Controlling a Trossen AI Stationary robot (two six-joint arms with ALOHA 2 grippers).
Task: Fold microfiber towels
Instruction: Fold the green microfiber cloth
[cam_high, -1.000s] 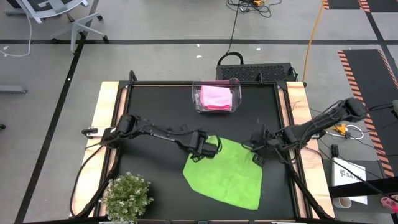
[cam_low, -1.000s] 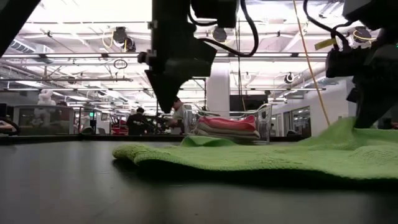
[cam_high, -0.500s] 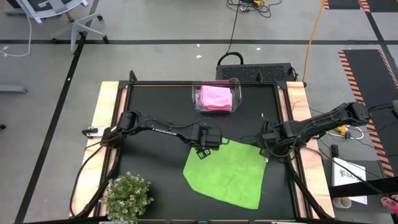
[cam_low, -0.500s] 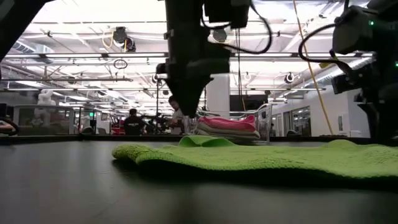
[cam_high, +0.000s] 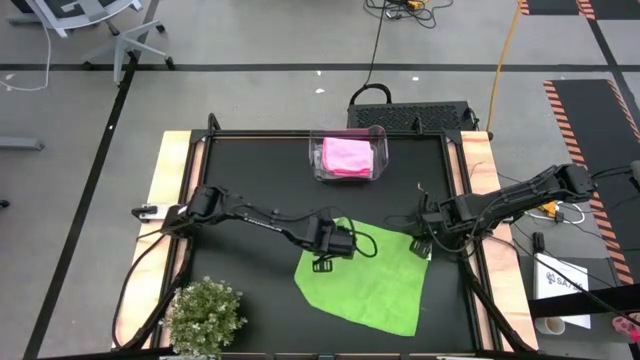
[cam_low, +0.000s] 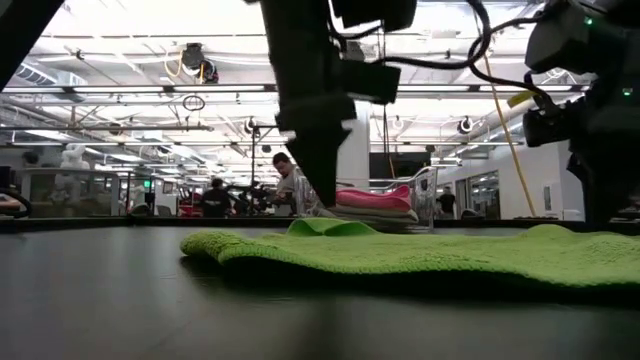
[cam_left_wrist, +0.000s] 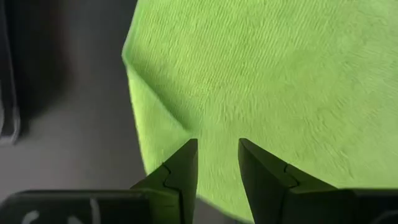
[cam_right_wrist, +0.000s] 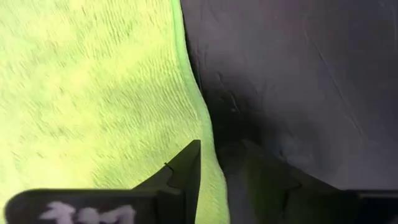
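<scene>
At the left front corner of the black tabletop I see the small green bushy plant; it stands apart from everything else. My left gripper is over the left edge of the lime green microfiber towel, which lies spread flat on the front middle of the tabletop with one corner pointing to the front; in the left wrist view its two dark fingers stand a little apart, released, with only the green cloth under them and nothing between them. Behind the towel, at the far edge, I see the clear plastic bin with a folded bright pink microfiber towel inside; in the low view the pink towel lies on top of a paler cloth in the bin. My right gripper is at the right back corner of the green towel; its fingers are parted, one over the cloth edge and one over the bare tabletop, gripping nothing.
</scene>
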